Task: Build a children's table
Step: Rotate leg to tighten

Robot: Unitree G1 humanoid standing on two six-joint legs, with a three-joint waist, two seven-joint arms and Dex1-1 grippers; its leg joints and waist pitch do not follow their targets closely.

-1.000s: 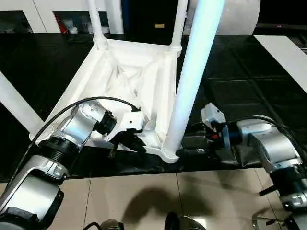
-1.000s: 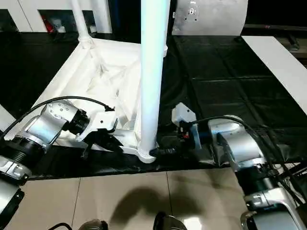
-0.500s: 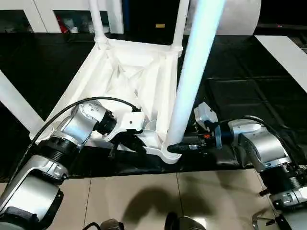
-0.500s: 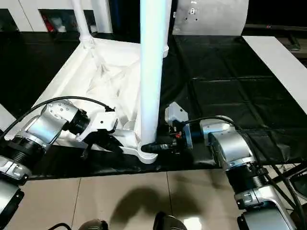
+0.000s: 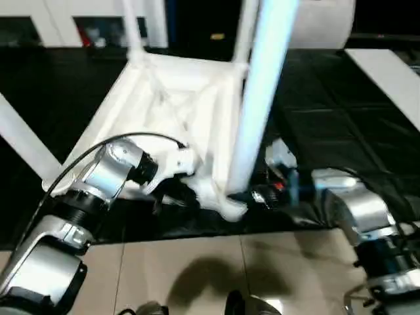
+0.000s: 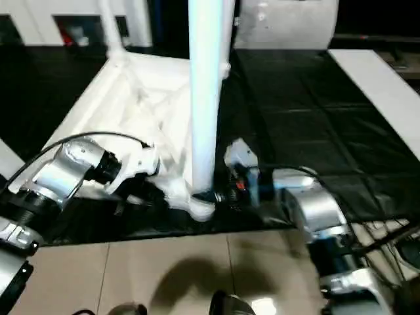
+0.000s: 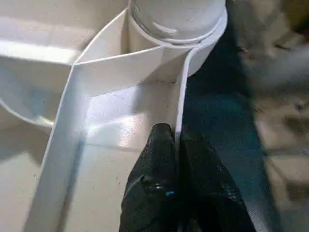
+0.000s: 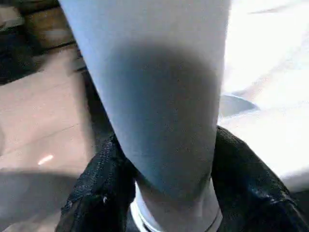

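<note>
With its fingers set on either side of the near leg at its foot, the right gripper clasped the post just above the corner socket, while the left gripper pinched the thin rim of the upturned top on the black mat. If the leg was not fully seated, a sideways pull could have rocked it loose or dragged the light top from the left's narrow hold.

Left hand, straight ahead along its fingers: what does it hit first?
Probably the near leg's socket: the left hand is pinched on the tabletop's side wall, which runs straight to it. Depth is hard to judge.
</note>
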